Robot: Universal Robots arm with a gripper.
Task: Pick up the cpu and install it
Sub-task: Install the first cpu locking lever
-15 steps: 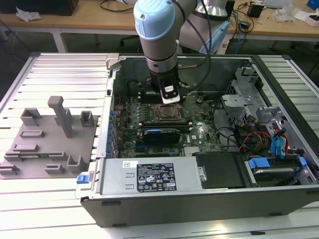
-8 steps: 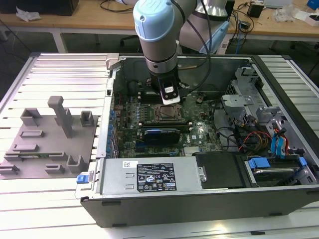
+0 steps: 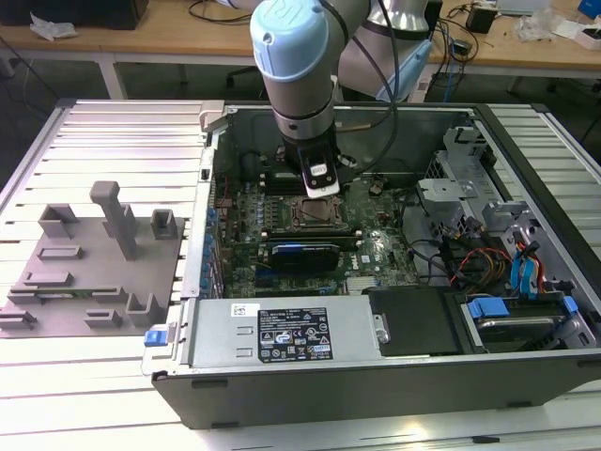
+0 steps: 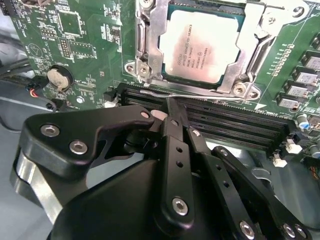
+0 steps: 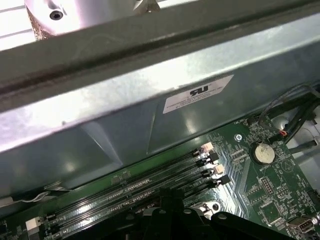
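The cpu (image 4: 202,46) is lying flat inside the socket frame (image 4: 150,45) on the motherboard (image 4: 60,45), its pale metal top facing up and the silver frame running around its edges, as the second wrist view is showing; in the exterior view it is sitting in the dark square socket (image 3: 315,212) near the middle of the open computer case (image 3: 376,376). The gripper (image 4: 172,107) is hanging just above the black memory slots (image 4: 235,125) beside the socket, its black fingers (image 4: 175,140) drawn together to a narrow tip and gripping nothing, apart from the chip. In the exterior view the arm (image 3: 296,66) is reaching down into the case, with the gripper (image 3: 319,185) just over the socket. A round coin battery (image 4: 59,78) is sitting on the green board, well to one side of the socket. On the exterior view's left, a grey fixture plate (image 3: 89,272) with upright blocks is resting on the ribbed table (image 3: 113,141) beside the case
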